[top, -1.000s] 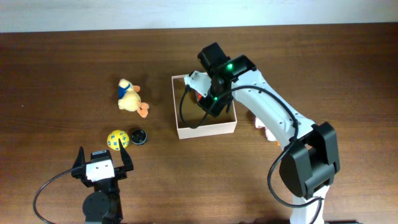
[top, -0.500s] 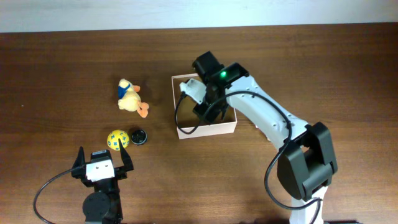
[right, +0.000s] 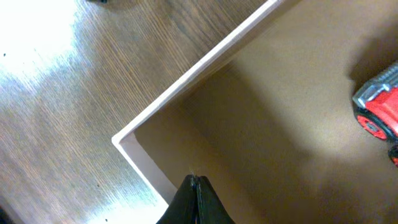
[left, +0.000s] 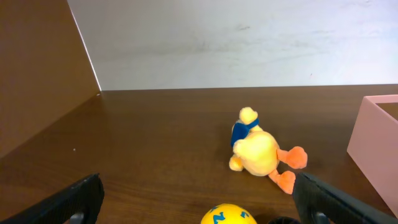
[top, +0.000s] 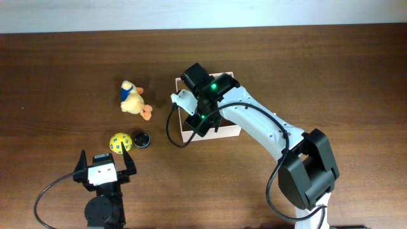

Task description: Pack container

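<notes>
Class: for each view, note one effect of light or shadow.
Right wrist: glare whitens the table top left, and a shadow lies inside the container. Left wrist: even light, the duck sharp. Overhead: a green light glows on the right arm.

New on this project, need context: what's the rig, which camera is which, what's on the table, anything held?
Two robot arms at a table. One picture looks down from above; the other two come from a camera on each wrist. The left tool is open and empty, facing a plush duck, a yellow ball and a small black round object. The right tool is shut, nothing visibly held, over a corner of the container, an open box with a red toy inside.
</notes>
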Tool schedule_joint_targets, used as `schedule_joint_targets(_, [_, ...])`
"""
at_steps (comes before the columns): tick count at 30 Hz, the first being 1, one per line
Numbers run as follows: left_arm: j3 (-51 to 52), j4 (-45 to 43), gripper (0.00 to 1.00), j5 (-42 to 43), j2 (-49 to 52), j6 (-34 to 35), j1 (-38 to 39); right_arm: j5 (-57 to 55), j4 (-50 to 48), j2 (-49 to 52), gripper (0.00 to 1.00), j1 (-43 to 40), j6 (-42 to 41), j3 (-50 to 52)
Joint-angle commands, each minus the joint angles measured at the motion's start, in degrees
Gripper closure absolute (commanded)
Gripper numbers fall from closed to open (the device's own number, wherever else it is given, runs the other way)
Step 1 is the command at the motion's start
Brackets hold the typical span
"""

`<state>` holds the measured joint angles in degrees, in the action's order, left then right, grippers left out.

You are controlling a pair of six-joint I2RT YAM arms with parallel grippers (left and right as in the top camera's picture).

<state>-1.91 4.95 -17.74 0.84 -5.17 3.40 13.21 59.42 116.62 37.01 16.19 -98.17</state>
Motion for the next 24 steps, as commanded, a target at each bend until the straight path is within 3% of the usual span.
schedule_joint_targets(1, [0.55, 0.02, 0.01, 0.61, -0.50, -0.94, -0.31, 0.79, -0.76, -0.85, 0.96, 0.22, -3.23, 0.50])
schedule_joint_targets(21, [0.55, 0.02, 0.01, 0.61, -0.50, -0.94, -0.31, 3.45, -4.00, -0.85, 0.96, 1.55, -9.22, 0.52])
schedule_joint_targets(24, [0.55, 0.02, 0.01, 0.61, -0.50, -0.94, -0.31, -0.42, -3.74, -0.85, 0.96, 1.60, -9.22, 0.52])
